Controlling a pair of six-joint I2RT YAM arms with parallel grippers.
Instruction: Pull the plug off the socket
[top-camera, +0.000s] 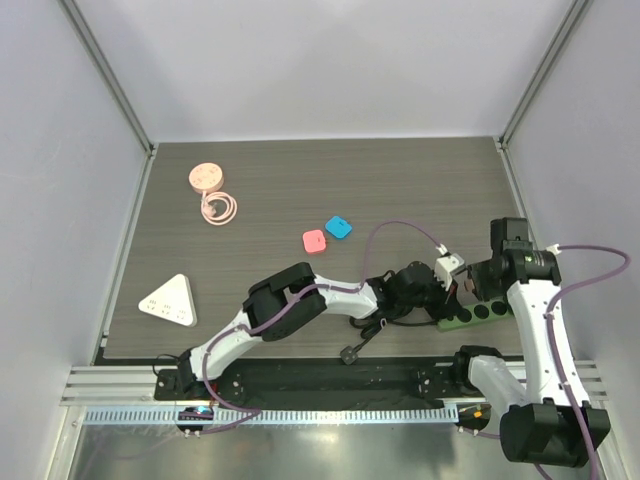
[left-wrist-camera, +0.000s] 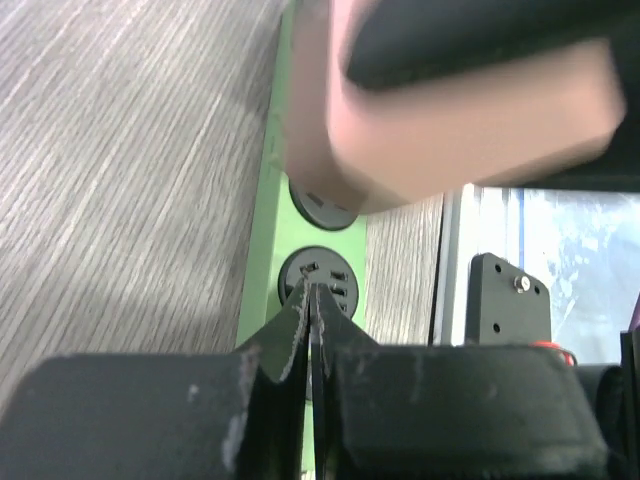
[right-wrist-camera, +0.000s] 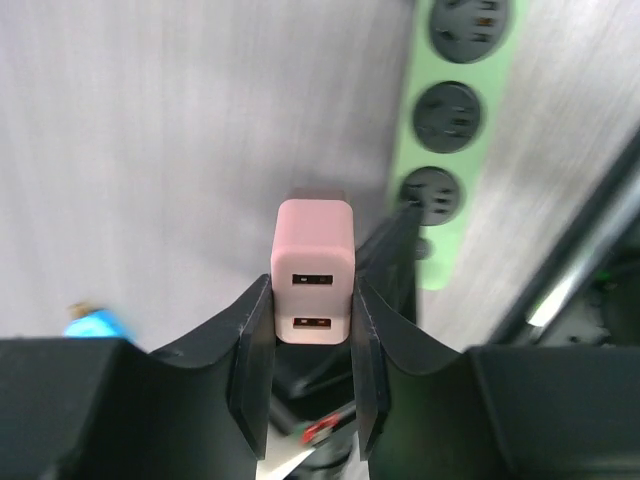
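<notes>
The grey wood-grain table (top-camera: 300, 180) fills the middle of the top view, with pale walls around it. The left arm (top-camera: 290, 300) reaches from the lower left across to the right of centre. The right arm (top-camera: 535, 330) rises from the lower right corner and bends over towards the left.

The socket (top-camera: 480, 312) lies at the right end of the table's near edge, in the lower right of the top view. It is a long green strip with round black outlets. Its black cord (top-camera: 375, 325) trails left to a loose black end (top-camera: 350, 355) at the table's edge.

The left jaws are pressed together with no gap. In the left wrist view their tips rest on an outlet of the socket (left-wrist-camera: 262, 260).

At far left sits a white triangular block (top-camera: 168, 300). A pink round disc (top-camera: 206, 178) with a looped cable lies in the upper left.

The plug (right-wrist-camera: 313, 250) is a pink block with two slots in its face. The right jaws clamp it on both sides. In the right wrist view it sits left of the socket (right-wrist-camera: 455, 100), apart from it, with table grain behind it and three outlets bare. In the top view the plug (top-camera: 447, 268) is just above the strip's left end. Its prongs are hidden.

A small pink square (top-camera: 314, 241) and a small blue square (top-camera: 338, 227) lie side by side near the centre.
</notes>
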